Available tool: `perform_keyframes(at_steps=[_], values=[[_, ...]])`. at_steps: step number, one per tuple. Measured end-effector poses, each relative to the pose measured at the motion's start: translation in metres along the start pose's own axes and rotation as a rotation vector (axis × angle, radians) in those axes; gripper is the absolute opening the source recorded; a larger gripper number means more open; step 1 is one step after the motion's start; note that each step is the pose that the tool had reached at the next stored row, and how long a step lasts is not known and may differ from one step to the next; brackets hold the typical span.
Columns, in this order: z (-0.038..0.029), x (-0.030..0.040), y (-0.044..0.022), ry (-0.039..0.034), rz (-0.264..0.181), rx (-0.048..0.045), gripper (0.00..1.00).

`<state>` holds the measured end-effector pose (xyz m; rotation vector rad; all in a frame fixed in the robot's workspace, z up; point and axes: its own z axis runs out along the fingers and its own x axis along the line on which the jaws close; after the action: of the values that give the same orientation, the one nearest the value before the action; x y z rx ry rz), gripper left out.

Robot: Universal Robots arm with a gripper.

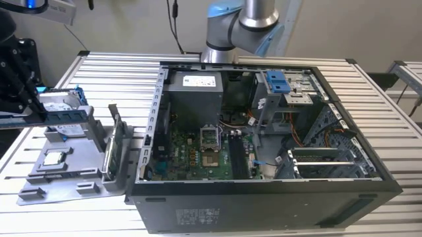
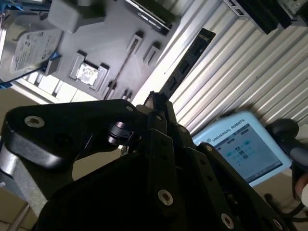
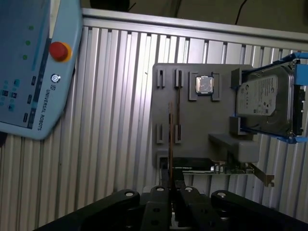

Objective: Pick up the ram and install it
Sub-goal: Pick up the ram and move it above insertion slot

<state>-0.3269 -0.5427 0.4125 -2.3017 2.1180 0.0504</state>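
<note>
In the exterior view the hand [image 1: 39, 116] carries the ram [image 1: 69, 115] above the grey tray [image 1: 89, 170], well apart from the open case [image 1: 264, 207]. Second wrist view: clamped on one end, apparently. First wrist view: edge-on, so a square, firm grip matters.

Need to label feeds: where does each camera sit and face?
Exterior view: off the arm, looking down into the open computer case; arm behind.
First wrist view: at the wrist, past the jaws onto the grey tray.
Second wrist view: at the wrist, along the ram in the jaws.
Both wrist views share the hard drive.
</note>
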Motion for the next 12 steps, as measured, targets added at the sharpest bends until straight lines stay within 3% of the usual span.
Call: perform_keyframes(at_steps=[12], values=[[-0.0002,0.0013,-0.015,0.0,0.0,0.0,0.15]])
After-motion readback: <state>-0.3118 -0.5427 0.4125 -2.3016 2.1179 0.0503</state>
